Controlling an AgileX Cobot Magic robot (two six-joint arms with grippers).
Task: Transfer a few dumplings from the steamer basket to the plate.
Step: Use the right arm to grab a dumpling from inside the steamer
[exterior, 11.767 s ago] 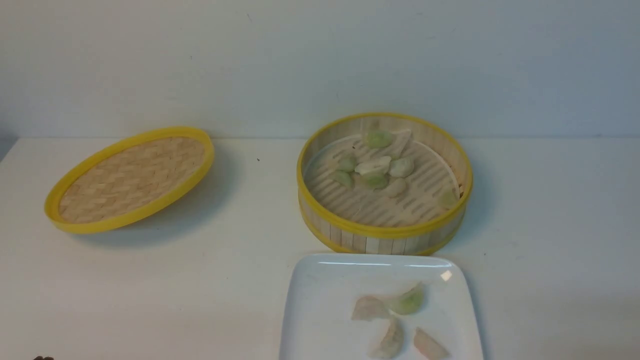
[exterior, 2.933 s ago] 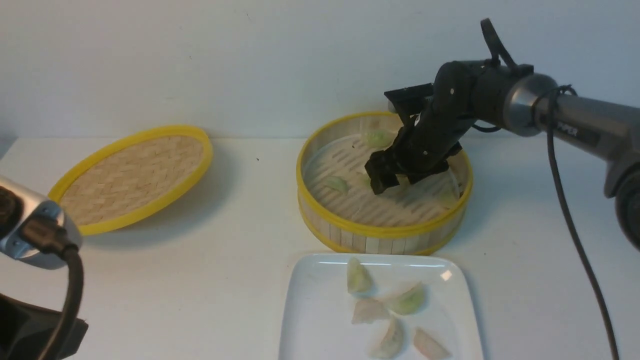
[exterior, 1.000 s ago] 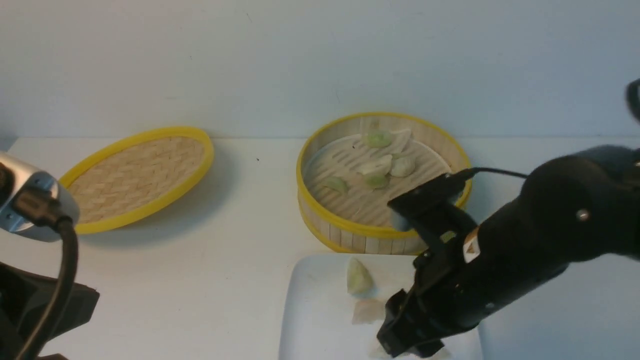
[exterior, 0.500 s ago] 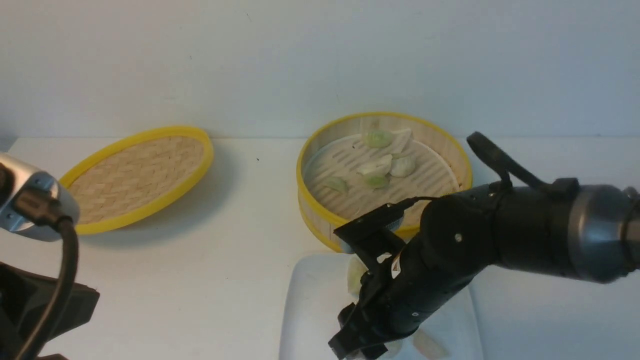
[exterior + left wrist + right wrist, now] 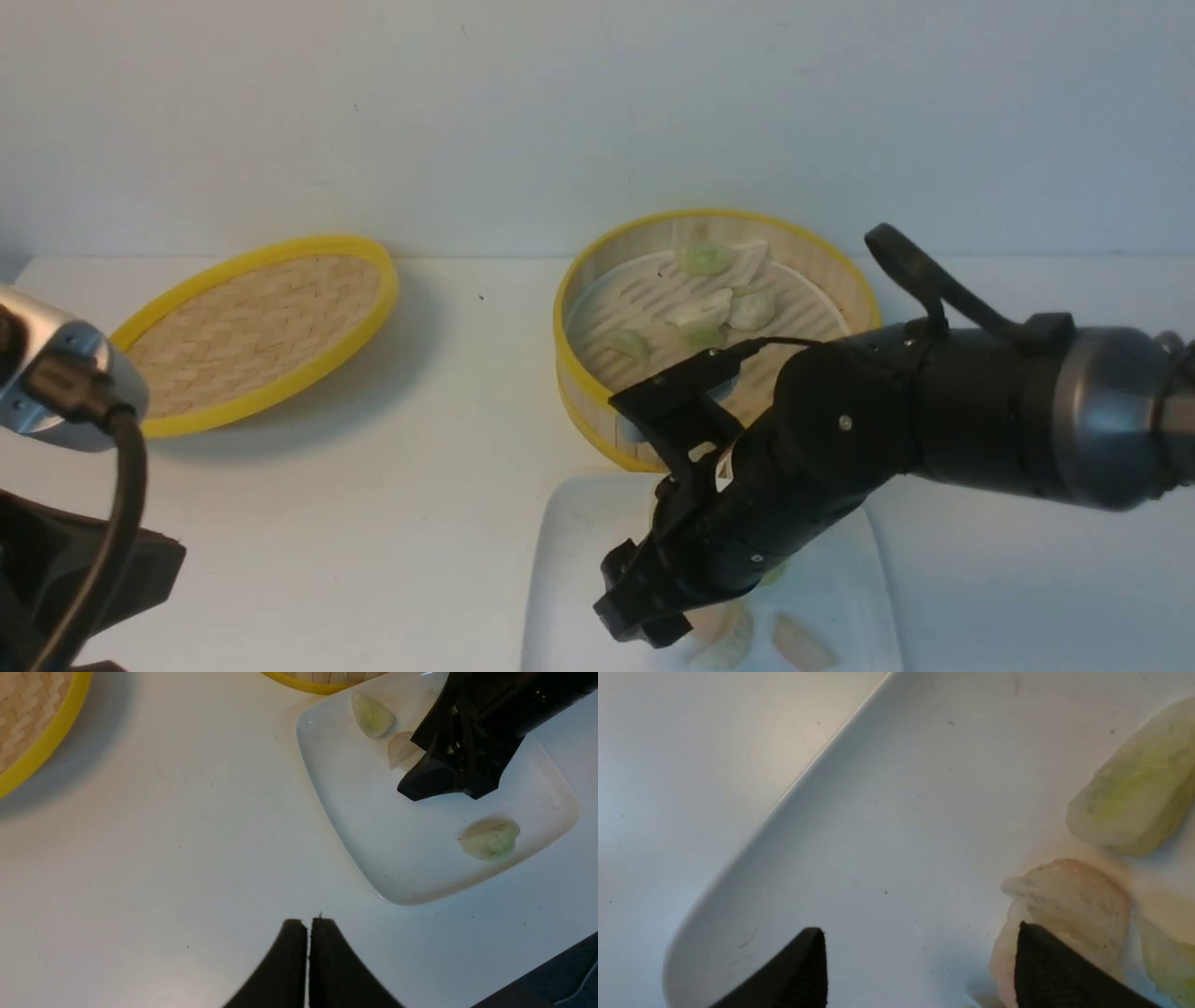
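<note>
The black right gripper [image 5: 919,931] hangs low over the glossy white square plate [image 5: 373,826], near side, jaws apart and gripping nothing (pale crescent dumplings [image 5: 490,838] lie beside them). More dumplings sit in the round bamboo steamer basket [image 5: 583,401] just beyond the plate. The left gripper [image 5: 308,924], jaws together, hovers over the white table [image 5: 448,448] left of the plate.

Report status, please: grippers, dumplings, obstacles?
Left gripper shut. Right gripper open over the plate. Dumplings on plate, more in steamer basket. No obstacle seen.

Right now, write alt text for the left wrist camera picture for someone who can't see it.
The right gripper hangs over a white square plate with three dumplings showing. The left gripper, jaws shut and empty, is above the white table.
</note>
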